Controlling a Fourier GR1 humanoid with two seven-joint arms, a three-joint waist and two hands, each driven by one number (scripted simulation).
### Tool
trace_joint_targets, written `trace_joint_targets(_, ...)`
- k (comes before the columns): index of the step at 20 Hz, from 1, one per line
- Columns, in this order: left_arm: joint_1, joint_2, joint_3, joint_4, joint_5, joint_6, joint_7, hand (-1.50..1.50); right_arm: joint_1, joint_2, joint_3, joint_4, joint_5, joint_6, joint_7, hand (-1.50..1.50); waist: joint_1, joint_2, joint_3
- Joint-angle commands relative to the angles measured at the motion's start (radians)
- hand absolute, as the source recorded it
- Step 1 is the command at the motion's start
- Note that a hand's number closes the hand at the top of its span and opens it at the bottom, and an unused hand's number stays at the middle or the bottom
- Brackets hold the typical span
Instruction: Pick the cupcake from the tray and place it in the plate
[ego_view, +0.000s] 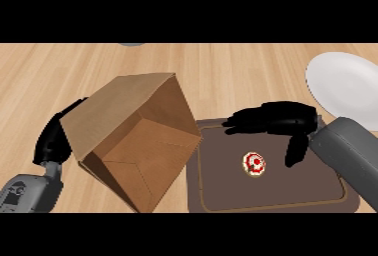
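Lying nearest along the lower edge, the brown tray (221, 202) sits flat on the wooden desk (221, 70), its raised rim keeping whatever rests inside from sliding off. On its floor, near the middle, stands the cupcake (255, 164), seen from above as a small round with white and red topping. It is untouched, with bare tray all around it, so the pick has not yet happened.

Beside the tray on the left, an open brown paper bag (136, 140) lies tipped on its side, its mouth facing down toward the viewer and its edge just against the tray's left rim. It plays no part in the task, as far as I can judge. The left robot hand (53, 142) shows at the bag's far left side, fingers straight and relaxed, holding nothing; it looks to be resting there.

Further in, the right robot hand (277, 122) hangs over the tray's far edge, fingers stretched leftward and the thumb pointing down toward the cupcake without touching it. It is released and empty, and I take this spread as readiness to close round the cupcake from above.

Farthest, at the upper right, the white plate (343, 82) waits well apart from the cupcake, beyond the tray's corner.
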Motion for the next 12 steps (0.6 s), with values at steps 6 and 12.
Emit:
trace_joint_targets(6,0.036,-0.011,0.014,0.019,-0.041,-0.007,0.022,0.0,-0.055,0.057,0.024,0.086,0.097,0.084,-0.076,-1.5,0.002,0.006,-0.005)
trace_joint_targets(12,0.005,-0.057,0.004,0.013,-0.085,0.019,0.05,0.0,-0.035,0.087,-0.012,0.031,0.135,0.105,-0.015,-1.5,-0.008,0.005,-0.005)
